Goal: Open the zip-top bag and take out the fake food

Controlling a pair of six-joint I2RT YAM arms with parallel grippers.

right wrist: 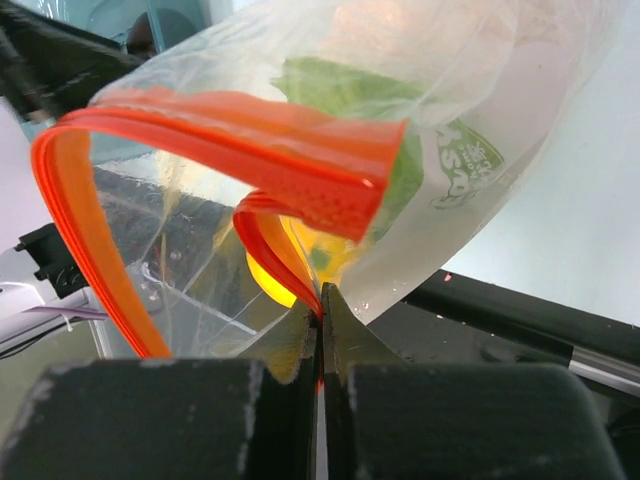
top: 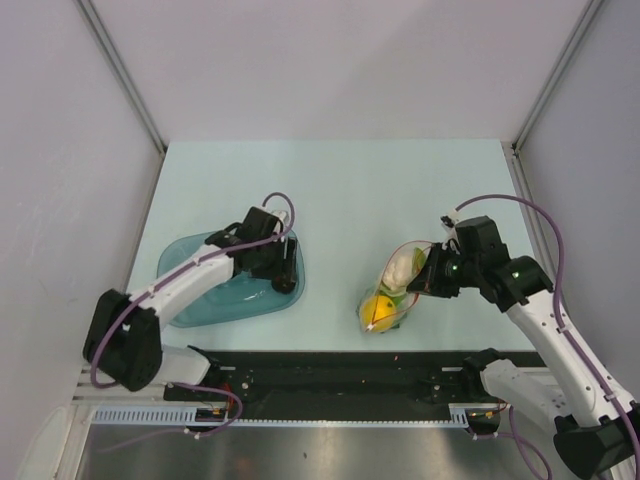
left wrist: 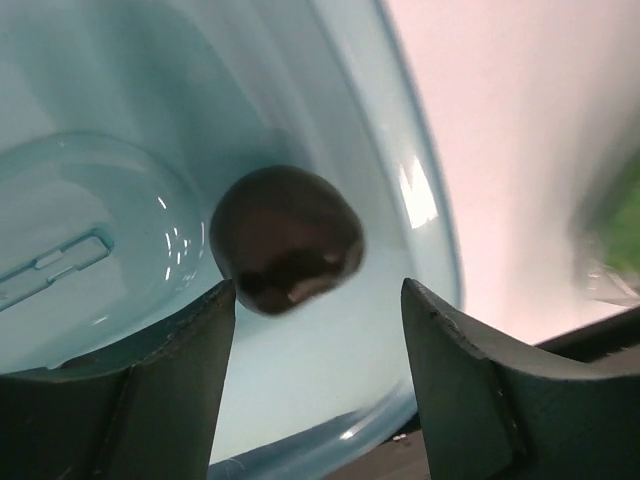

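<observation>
Zip-top bag [right wrist: 500, 90], clear, orange strip [right wrist: 250, 140] gaping, is pinched by right tool [right wrist: 322, 310]; left tool [left wrist: 318, 288] stands apart.

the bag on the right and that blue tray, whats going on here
The right gripper is shut on the red-orange zip strip of the zip-top bag, whose mouth looks parted. Inside the bag are the white cauliflower, the lettuce and the yellow fruit. The left gripper is open above the teal tray, and the dark piece lies in the tray, free of both fingers. One piece is out and three remain to remove.
</observation>
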